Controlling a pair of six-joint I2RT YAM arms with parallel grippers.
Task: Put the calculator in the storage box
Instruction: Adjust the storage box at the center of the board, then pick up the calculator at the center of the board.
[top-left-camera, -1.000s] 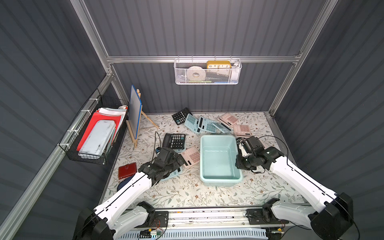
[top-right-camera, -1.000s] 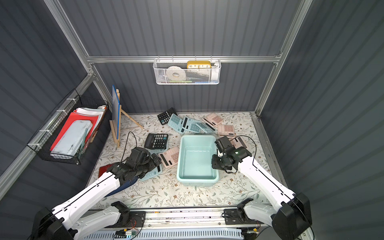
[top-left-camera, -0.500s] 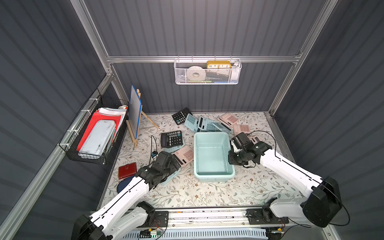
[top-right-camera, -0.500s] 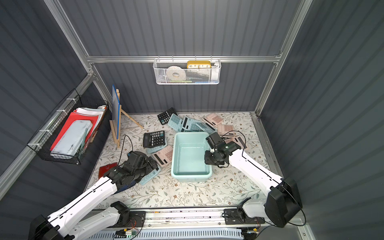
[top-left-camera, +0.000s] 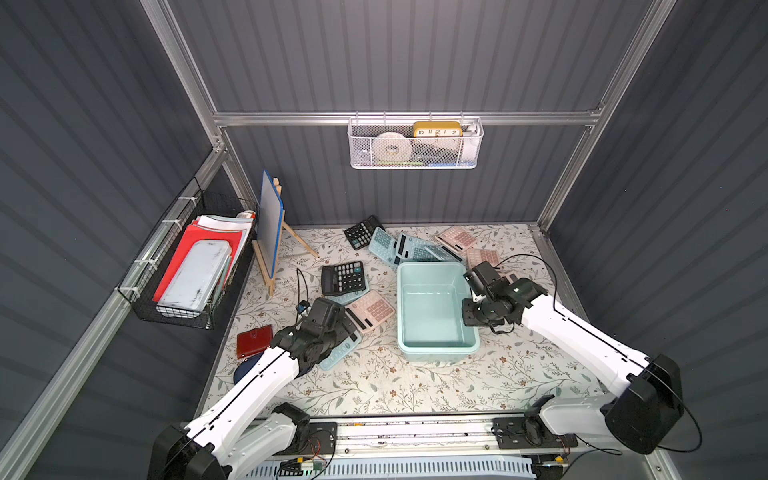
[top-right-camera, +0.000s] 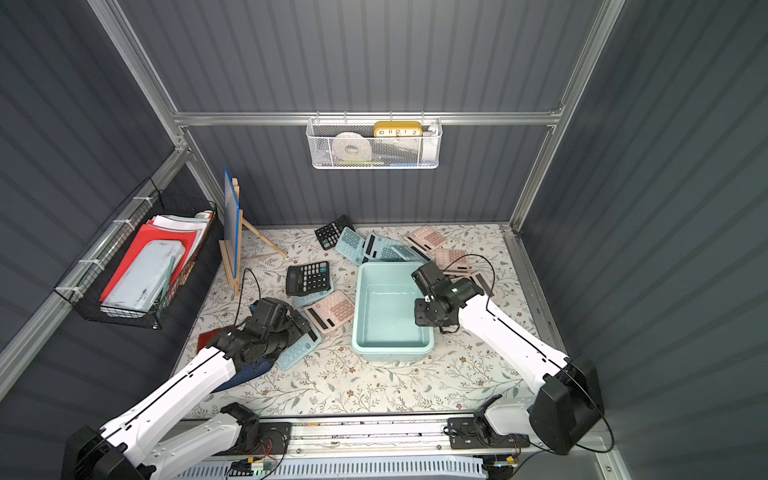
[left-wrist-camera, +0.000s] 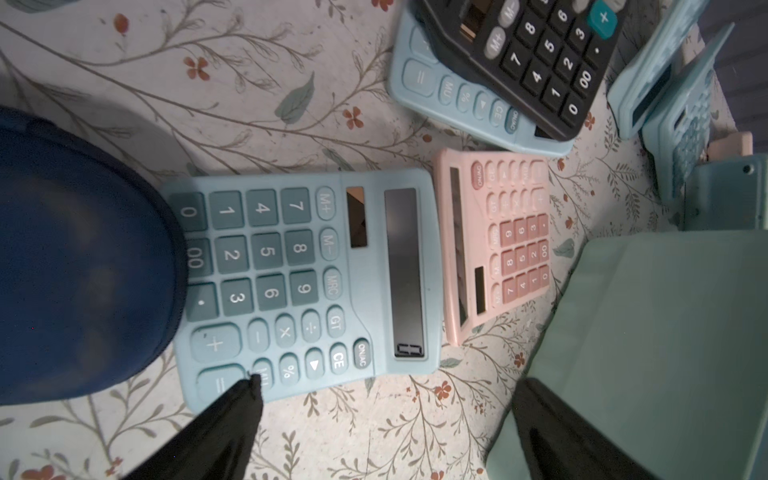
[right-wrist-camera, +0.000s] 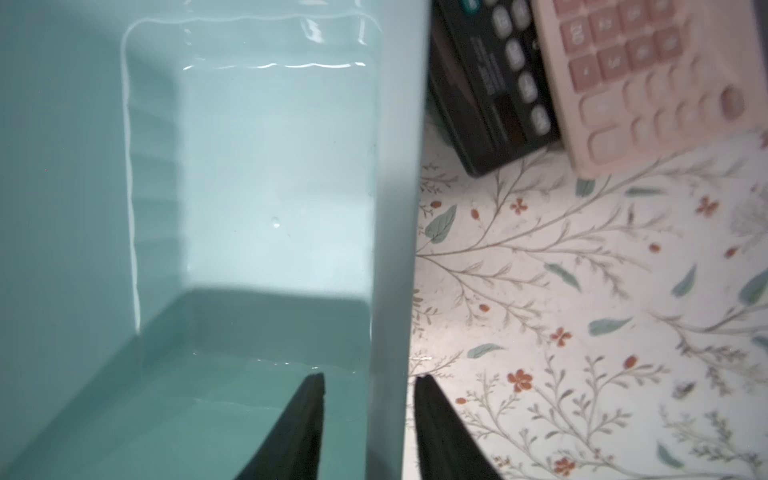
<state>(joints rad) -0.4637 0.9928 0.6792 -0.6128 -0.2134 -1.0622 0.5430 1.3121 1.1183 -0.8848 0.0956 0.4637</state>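
Your right gripper (right-wrist-camera: 370, 378) straddles the right wall of the storage box (top-left-camera: 436, 351), jaws parted and gripping nothing, while your left gripper (left-wrist-camera: 388, 382) hangs wide open over the blue calculator (left-wrist-camera: 307, 286), which lies keys-up outside the box, near its left wall.

Enclosure: back wall (top-left-camera: 395, 54), left wall (top-left-camera: 83, 124) and right wall (top-left-camera: 685, 166) are all dark grey ribbed panel. Aluminium profile (top-left-camera: 291, 118) runs across the back wall and up the corners, with a slanted rail along the left wall. The bench (top-left-camera: 415, 386) is covered by a pale sheet printed with leafy twigs and small red flowers; its surface reads bright, the walls dim. A white mesh basket (top-left-camera: 361, 145) hangs from the back rail, and a black wire basket (top-left-camera: 174, 316) from the left rail.
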